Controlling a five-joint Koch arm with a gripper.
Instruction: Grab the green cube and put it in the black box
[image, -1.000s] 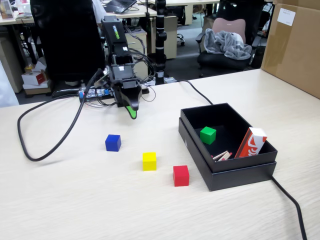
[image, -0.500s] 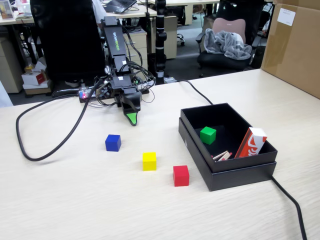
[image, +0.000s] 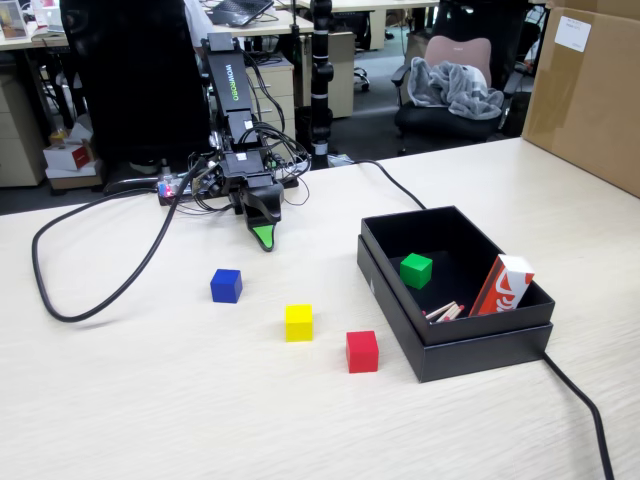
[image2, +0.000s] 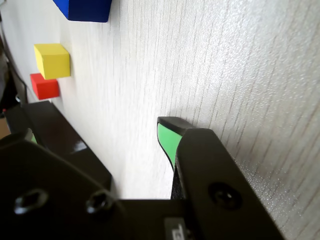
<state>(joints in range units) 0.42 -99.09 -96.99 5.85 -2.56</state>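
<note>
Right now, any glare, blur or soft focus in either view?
Fixed view: sharp, even room light, soft shadows under the green cube in the black box. Wrist view: the gripper is near and soft, the table shows bright sheen, and the picture looks turned sideways.

arm folded low — pincer (image: 263, 240) pointing down | green tip visible — jaw gap not discernible

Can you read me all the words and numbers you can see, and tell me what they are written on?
Green lettering on the robot arm's upper link: too small and blurred to read.
White marking on the red and white carton in the black box: a logo, not readable.
White label on the cardboard box: print too small to read.
The green cube, blue cube, yellow cube and red cube: no writing.
</note>
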